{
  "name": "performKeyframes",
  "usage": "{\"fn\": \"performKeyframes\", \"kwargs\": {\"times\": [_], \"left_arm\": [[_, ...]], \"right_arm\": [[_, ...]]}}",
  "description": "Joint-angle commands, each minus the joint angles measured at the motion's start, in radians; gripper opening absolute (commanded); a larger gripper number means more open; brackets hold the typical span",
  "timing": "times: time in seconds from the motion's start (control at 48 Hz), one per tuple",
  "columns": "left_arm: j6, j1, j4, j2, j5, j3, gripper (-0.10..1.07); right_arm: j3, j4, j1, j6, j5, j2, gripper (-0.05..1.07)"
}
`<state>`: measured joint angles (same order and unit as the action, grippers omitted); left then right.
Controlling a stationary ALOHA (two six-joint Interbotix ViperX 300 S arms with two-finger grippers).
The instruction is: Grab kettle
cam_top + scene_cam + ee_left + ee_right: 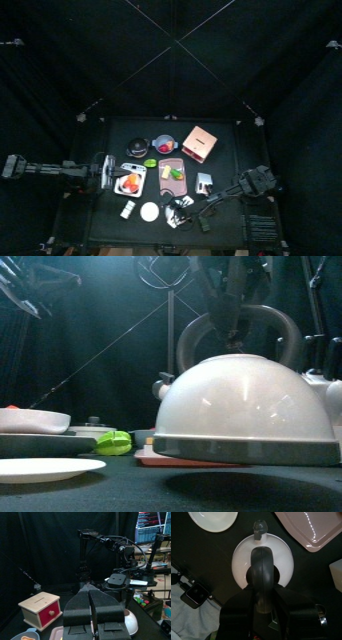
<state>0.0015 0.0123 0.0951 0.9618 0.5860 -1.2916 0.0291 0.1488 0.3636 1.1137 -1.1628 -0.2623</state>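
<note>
Front view: unmarked white kettle (241, 406)

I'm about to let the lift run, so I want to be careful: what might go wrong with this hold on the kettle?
1. The right gripper seems closed only on the handle, above the kettle body, so the kettle may swing or tilt when raised.
2. The white plate and pink tray lie close by; a swinging kettle might knock them.
</note>
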Motion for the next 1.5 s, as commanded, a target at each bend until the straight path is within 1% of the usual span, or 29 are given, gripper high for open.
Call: {"fn": "performKeyframes", "kwargs": {"times": [0.0,0.812,1.167,1.479], "left_arm": [[0.002,0.002,0.002,-0.002,0.003,0.017,-0.01],[0.0,-0.003,0.002,-0.002,0.003,0.015,-0.02],[0.0,-0.005,0.002,-0.002,0.005,0.018,-0.01],[0.0,-0.006,0.002,-0.002,0.005,0.02,-0.02]], "right_arm": [[0.029,0.005,0.0,0.0,0.0,0.049,0.61],[0.021,0.037,-0.012,-0.023,0.0,0.071,0.6],[0.02,0.051,-0.029,-0.023,0.005,0.08,0.6],[0.011,0.058,-0.029,-0.021,0.035,0.08,0.6]]}}
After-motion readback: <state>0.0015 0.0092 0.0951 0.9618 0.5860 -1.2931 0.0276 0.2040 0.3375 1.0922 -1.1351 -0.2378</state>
